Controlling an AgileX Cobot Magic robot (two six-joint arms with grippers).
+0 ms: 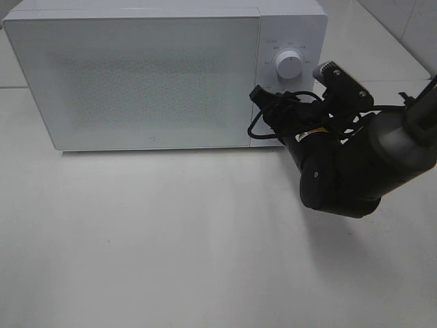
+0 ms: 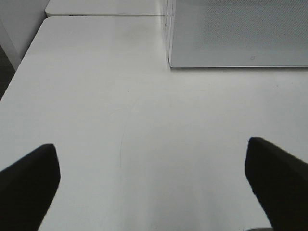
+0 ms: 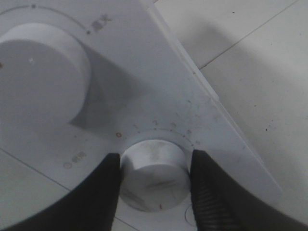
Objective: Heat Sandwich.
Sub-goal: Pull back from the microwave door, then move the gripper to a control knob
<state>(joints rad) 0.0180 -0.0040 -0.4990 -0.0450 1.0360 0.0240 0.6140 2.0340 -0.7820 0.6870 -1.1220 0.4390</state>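
Note:
The sandwich is out of view. The white microwave (image 1: 136, 75) stands at the back of the table with its door closed. My right gripper (image 1: 268, 102) reaches its control panel (image 3: 159, 101) below the upper knob (image 1: 287, 66). In the right wrist view my right gripper (image 3: 154, 161) is shut on the lower knob (image 3: 154, 180), one black finger (image 3: 103, 187) pressed on each side. The upper knob (image 3: 38, 72) is free. My left gripper (image 2: 153, 185) hangs open over the bare table (image 2: 144, 120), short of the microwave's front corner (image 2: 169, 62), with nothing between its fingers.
A seam (image 2: 106, 15) between two white tabletops runs beside the microwave. White tabletop (image 3: 250, 57) shows past the microwave's right side. The right arm's black body (image 1: 341, 171) hangs over the table in front of the control panel.

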